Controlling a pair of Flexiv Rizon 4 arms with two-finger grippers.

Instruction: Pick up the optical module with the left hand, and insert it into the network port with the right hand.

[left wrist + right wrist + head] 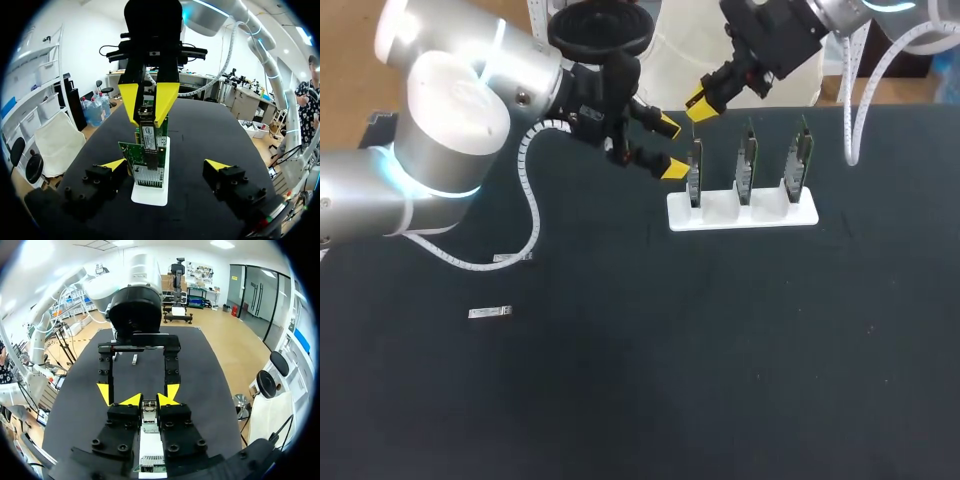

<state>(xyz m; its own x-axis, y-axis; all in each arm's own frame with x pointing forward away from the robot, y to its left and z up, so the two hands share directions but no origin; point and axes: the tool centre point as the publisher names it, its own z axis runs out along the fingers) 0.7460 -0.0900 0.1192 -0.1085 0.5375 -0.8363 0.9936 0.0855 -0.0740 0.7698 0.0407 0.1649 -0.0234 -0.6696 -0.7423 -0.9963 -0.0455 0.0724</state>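
My right gripper (701, 104) hangs over the leftmost of three green network cards (694, 172) in a white holder (740, 213). In the left wrist view the right gripper (148, 102) is shut on a slim silver optical module (148, 136), held upright. The module's lower end sits at the card's metal port (148, 175). From the right wrist the module (149, 407) shows pinched between that gripper's own yellow tips (149, 400). My left gripper (670, 147) stands open just left of that card, its fingers (165, 165) wide apart and holding nothing.
A second silver module (490, 313) lies flat on the dark table at the left. A small grey piece (512, 258) lies near the left arm's white cable. The other two cards (747, 165) stand to the right in the holder.
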